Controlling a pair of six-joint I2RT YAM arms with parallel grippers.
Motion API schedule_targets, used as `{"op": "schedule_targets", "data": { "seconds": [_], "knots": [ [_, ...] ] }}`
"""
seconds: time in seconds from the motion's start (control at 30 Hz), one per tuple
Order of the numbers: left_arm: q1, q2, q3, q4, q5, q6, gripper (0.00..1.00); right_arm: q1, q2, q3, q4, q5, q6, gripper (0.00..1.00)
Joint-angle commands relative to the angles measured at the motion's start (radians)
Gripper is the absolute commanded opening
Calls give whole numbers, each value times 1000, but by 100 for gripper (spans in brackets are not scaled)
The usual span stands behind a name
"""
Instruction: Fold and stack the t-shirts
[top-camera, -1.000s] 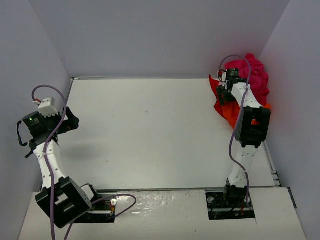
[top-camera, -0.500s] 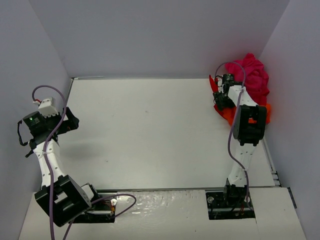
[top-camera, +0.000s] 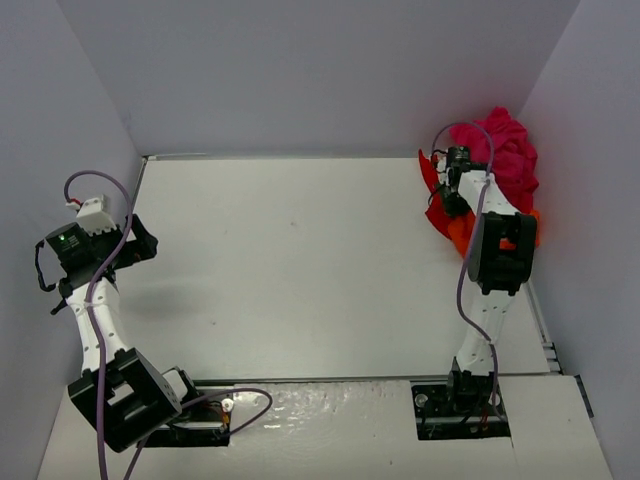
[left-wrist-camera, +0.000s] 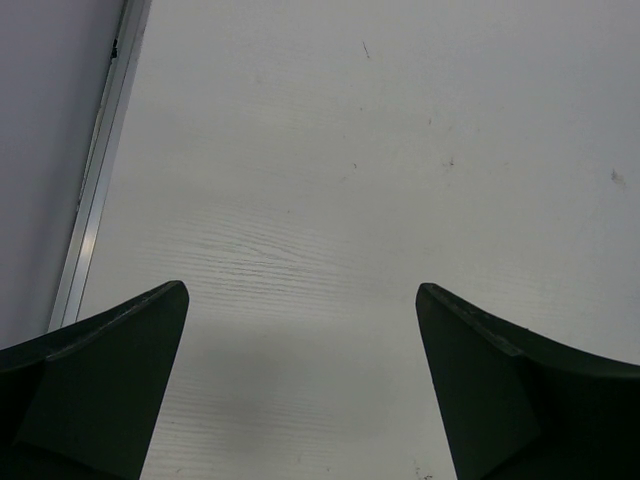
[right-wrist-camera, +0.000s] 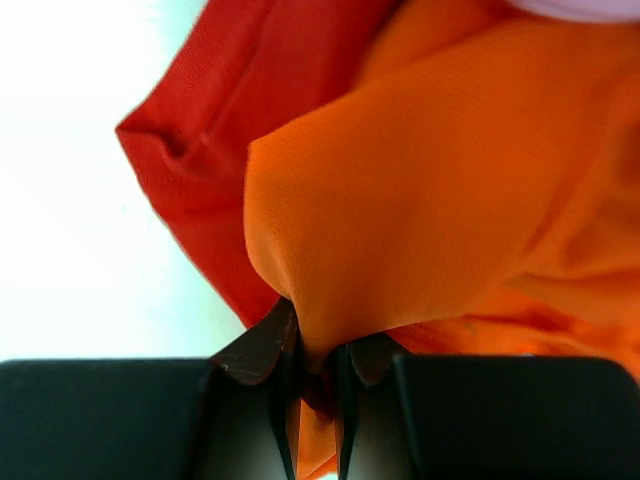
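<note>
The t-shirts (top-camera: 490, 180) lie in a crumpled heap at the far right corner of the white surface (top-camera: 300, 270), pushed up against the right wall (top-camera: 590, 200). The magenta-pink shirt (top-camera: 508, 150) is bunched on top and towards the back. The red shirt (top-camera: 434, 178) spills out on the side nearer the middle of the surface, and the orange-red shirt (top-camera: 459, 232) shows at the near edge of the heap. The right arm reaches from its base to this heap. In the right wrist view, the right hand (right-wrist-camera: 315, 358) is closed almost completely, its two dark fingertips (right-wrist-camera: 262, 345) pinching a raised fold of the orange-red shirt (right-wrist-camera: 430, 190). That cloth bulges up and away from the pinch, and a thin strip of it hangs down between the fingers. The red shirt (right-wrist-camera: 205, 135) lies just beside and partly under the fold, on its left in this view. The left arm stands well away at the left side of the surface. Its left hand (left-wrist-camera: 302, 292) is spread wide and holds nothing, poised above bare white surface, with both dark fingers (left-wrist-camera: 110, 380) at the bottom corners of the left wrist view. A metal rail (left-wrist-camera: 100, 190) runs along the left edge there, next to the left wall (left-wrist-camera: 40, 150).
</note>
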Motion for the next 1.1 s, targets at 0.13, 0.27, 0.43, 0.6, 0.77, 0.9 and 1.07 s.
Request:
{"op": "schedule_targets", "data": {
  "seconds": [0.13,0.27,0.43,0.6,0.77,0.9,1.07],
  "knots": [
    [-4,4,12,67,9,9,97,14,-393,35,-15,58,-35,0],
    [-6,6,8,71,10,6,97,13,-483,-4,-11,52,-62,13],
    [-6,-4,8,66,10,9,97,14,-492,-116,-4,25,-79,6],
    [-6,-6,11,58,8,21,97,-8,-423,-160,1,38,-47,0],
    [-6,-4,10,58,0,42,97,-23,-454,-137,28,14,-36,0],
    [-7,20,19,69,11,25,97,-17,-463,-21,38,32,-36,0],
    [-14,34,36,63,6,23,97,66,-462,180,48,-38,20,0]
  ]
}}
